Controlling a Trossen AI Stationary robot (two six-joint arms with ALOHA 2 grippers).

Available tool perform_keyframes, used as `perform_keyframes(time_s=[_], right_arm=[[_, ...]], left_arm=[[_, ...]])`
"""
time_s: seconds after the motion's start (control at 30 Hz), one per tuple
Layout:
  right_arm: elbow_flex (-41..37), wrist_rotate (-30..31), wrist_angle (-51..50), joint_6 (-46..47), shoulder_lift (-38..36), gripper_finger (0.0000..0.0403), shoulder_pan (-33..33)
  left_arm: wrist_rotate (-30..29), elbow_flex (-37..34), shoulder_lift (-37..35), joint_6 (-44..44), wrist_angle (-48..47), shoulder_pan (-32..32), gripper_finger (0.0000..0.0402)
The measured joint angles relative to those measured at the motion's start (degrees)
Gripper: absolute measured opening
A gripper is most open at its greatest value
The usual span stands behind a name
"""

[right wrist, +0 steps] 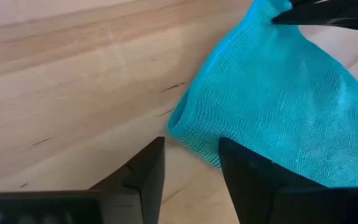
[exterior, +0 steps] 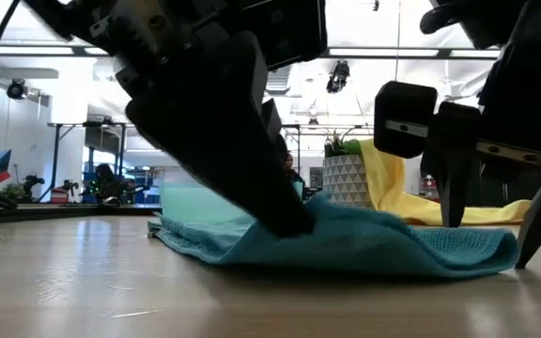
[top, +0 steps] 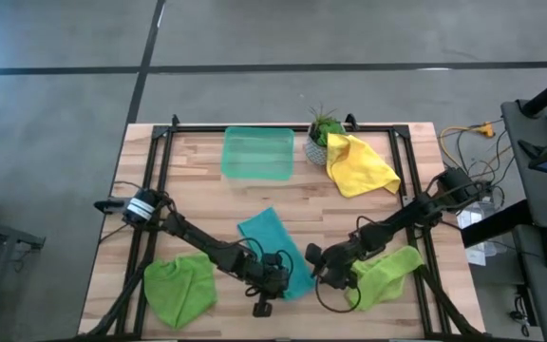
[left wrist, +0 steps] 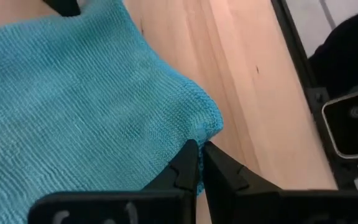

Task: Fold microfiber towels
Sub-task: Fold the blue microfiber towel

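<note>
left tool (left wrist: 199, 163) pinches teal towel (left wrist: 73, 106) corner; right tool (right wrist: 191, 163) open beside it.

tray (top: 257, 154): translucent green, far table edge | potted plant (top: 319, 139): beside it | cable (top: 463, 130): probably yellow, off-table right

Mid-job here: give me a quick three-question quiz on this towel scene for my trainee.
1. True or false: the left gripper is shut on a corner of the teal towel.
2. Which towel lies beside the plant? A) yellow B) teal C) green
3. Fill in: the right gripper stands ____ near the teal towel's edge, holding nothing.

Key: 1 true. 2 A, the yellow towel. 3 open.
</note>
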Motion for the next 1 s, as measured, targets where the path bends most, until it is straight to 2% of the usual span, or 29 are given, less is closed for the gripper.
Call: perform_keyframes(time_s=[0.3, 0.63, 1.0], right_arm=[[0.0, 1.3, -0.4, -0.2, -1.9, 0.0145, 0.1], [0.0, -3.8, -0.2, -3.5, -1.5, 0.0127, 1.4], [0.0, -3.7, 2.5, -2.1, 0.0, 0.0109, 0.5]], left_arm=[[0.0, 0.0, 0.0, -0.3, -0.3, 0.0, 0.0], [-0.2, -0.1, -0.1, -0.2, -0.3, 0.0, 0.0], [-0.2, -0.1, -0.1, -0.2, -0.2, 0.0, 0.0]])
